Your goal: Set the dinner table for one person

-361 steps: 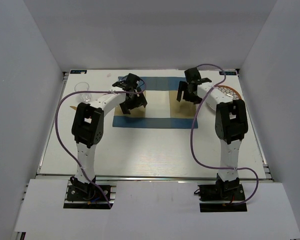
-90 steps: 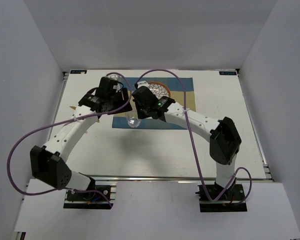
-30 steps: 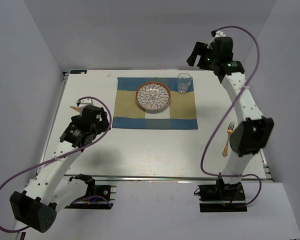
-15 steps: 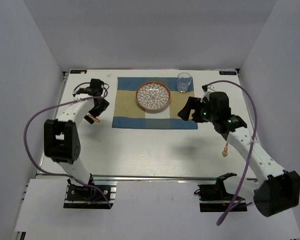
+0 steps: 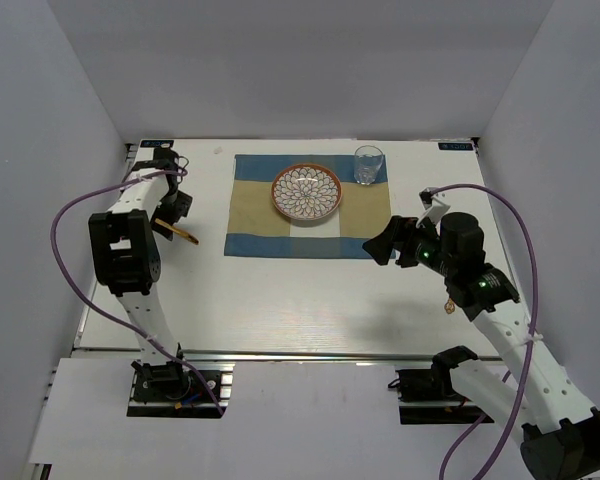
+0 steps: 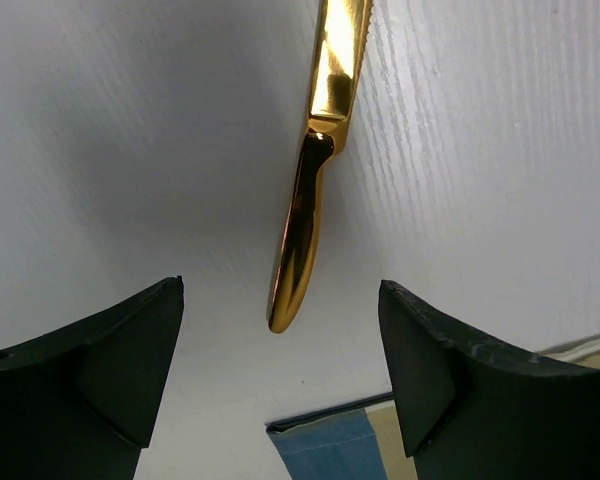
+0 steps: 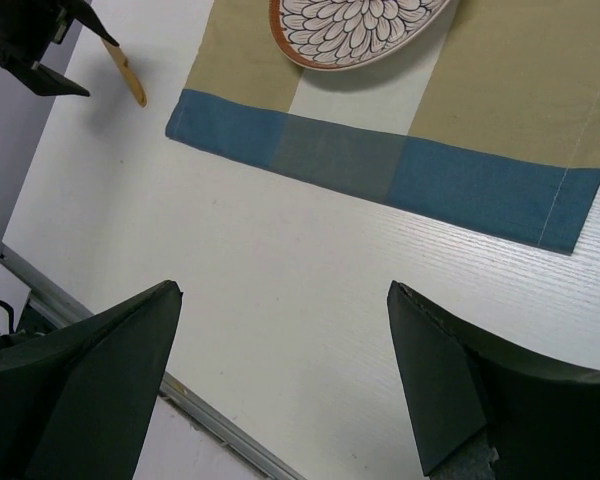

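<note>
The white surface (image 5: 280,300) lies under both tools. Just ahead of the right tool (image 7: 280,300), which gapes wide and empty, is a blue-and-beige placemat (image 7: 460,190). The placemat carries a patterned plate (image 7: 355,25) and, farther off, a glass (image 5: 369,164). The left tool (image 6: 278,345) is spread wide, gripping nothing. A gold knife (image 6: 315,170) lies on the surface ahead of it, its handle end between the fingers, touching neither.
</note>
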You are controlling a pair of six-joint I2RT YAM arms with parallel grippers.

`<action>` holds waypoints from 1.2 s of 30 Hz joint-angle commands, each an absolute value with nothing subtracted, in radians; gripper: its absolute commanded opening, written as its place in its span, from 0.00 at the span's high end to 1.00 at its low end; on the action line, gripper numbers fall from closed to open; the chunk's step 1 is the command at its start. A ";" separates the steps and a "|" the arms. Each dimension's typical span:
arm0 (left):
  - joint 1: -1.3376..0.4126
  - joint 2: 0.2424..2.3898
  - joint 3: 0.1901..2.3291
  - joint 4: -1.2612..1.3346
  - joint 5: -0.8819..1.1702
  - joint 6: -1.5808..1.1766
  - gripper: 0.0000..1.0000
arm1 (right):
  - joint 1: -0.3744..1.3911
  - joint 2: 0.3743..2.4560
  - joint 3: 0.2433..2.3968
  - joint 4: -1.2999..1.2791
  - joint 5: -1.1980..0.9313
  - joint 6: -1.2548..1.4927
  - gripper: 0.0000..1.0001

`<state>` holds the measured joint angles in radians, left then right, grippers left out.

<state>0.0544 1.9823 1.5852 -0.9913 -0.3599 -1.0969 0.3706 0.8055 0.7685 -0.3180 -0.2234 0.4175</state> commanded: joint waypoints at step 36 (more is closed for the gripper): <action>0.138 1.717 1.187 -0.597 -0.180 -0.841 1.00 | 0.370 0.724 0.808 -0.334 -0.279 0.426 0.11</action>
<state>0.1608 1.8549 1.2121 -0.6456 -0.1936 -0.9268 0.3714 0.7403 0.7631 -0.3496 -0.2653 0.4179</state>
